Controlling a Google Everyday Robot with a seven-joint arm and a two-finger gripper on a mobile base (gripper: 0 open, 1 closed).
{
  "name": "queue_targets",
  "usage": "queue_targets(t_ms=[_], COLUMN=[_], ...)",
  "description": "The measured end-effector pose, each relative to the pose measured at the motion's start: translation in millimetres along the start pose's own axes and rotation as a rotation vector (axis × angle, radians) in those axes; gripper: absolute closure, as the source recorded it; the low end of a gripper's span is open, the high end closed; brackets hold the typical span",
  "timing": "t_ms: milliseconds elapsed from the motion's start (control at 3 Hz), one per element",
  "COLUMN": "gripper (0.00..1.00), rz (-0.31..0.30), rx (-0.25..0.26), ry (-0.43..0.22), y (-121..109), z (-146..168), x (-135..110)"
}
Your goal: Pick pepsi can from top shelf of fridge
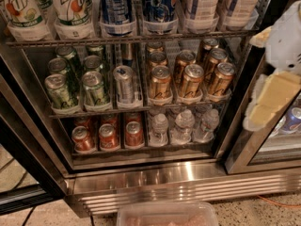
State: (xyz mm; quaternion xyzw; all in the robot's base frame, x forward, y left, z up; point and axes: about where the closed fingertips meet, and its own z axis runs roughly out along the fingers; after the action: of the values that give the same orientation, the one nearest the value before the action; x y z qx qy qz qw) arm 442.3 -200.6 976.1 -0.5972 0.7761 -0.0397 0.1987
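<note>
Front row: 3 red cans (108, 136), 3 water btls (184, 125); gripper (275, 91) far rt.

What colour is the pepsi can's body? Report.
Blue pepsi can, camera view; the gripper hangs at the right edge.

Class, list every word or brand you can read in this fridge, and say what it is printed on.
"7UP": white-and-green container, top shelf, left.
pepsi can: lettering too blurred.
Bronze cans, green cans: unreadable.
Pincer, at right edge: no text.

Blue pepsi can (160, 3) upright in clear tray, top shelf (131, 39) of fridge (155, 182), tool (272, 98) at right
</note>
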Motion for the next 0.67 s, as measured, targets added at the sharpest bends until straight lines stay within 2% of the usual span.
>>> queue_targets(t_ms=[333, 667], gripper=[0.00, 0.00], rz=[0.061, 0.138], rx=[0.052, 0.079], ry=[-0.143, -0.312], y=[11, 0], z=[9, 9], x=[-26, -57])
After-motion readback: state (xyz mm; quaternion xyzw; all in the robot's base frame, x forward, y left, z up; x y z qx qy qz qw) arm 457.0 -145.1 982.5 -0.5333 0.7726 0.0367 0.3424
